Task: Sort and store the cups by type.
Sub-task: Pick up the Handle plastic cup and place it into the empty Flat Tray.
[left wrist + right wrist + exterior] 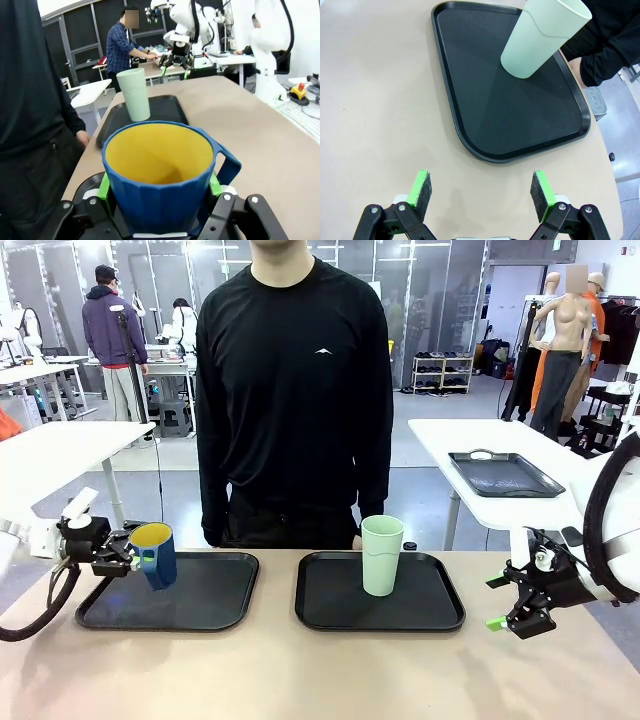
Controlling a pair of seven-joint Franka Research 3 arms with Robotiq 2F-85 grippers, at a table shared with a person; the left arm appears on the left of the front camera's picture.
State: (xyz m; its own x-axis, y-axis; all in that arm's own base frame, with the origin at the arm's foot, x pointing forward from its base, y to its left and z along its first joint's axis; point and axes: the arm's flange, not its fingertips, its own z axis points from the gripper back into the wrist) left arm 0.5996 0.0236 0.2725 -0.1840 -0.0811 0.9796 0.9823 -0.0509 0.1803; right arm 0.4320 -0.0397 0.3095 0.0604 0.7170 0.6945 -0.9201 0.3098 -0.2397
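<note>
Between the left gripper's point(159, 187) fingers point(104, 186) sits the blue mug point(159, 175).

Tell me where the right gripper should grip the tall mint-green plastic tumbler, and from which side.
Probably around the mid-wall of the tall mint-green plastic tumbler, coming in level from the robot's right. It stands upright on the right black tray, handleless and round, so opposite walls suit the pads. The right gripper is open on that side with bare table between.

No legible text on anything
</note>
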